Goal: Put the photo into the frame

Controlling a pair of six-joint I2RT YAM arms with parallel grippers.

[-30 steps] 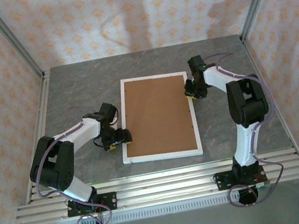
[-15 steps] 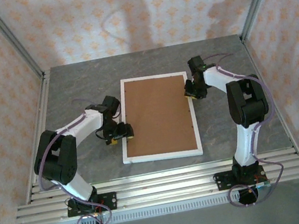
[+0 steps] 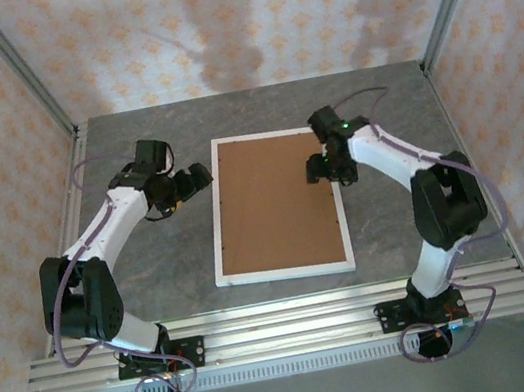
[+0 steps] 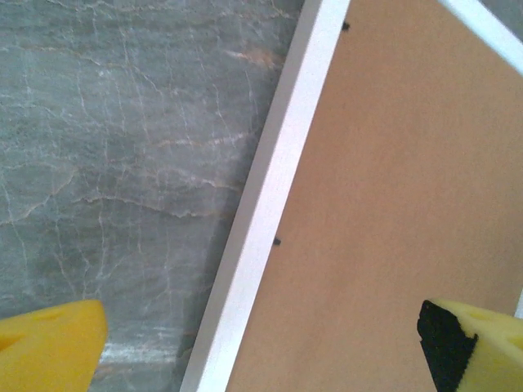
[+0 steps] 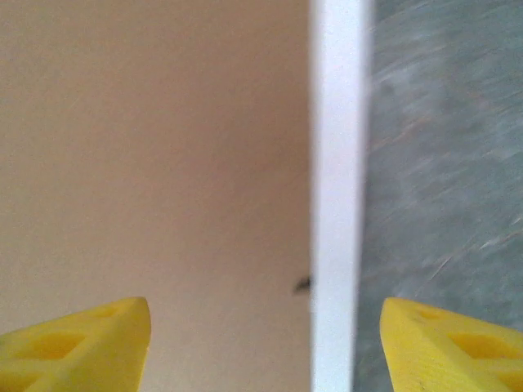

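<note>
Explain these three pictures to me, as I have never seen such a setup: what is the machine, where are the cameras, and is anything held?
The machine is two robot arms bolted at the near edge of a grey table, each ending in a two-finger gripper. The wide picture looks down from above and behind them. The two close-ups come from cameras on the wrists, so the yellow shapes in their bottom corners are each gripper's own fingers. On the table lies a white-bordered frame, filled by a brown backing board. The left gripper is near the frame's left edge, the right gripper above its right edge. Both are open and hold nothing.
</note>
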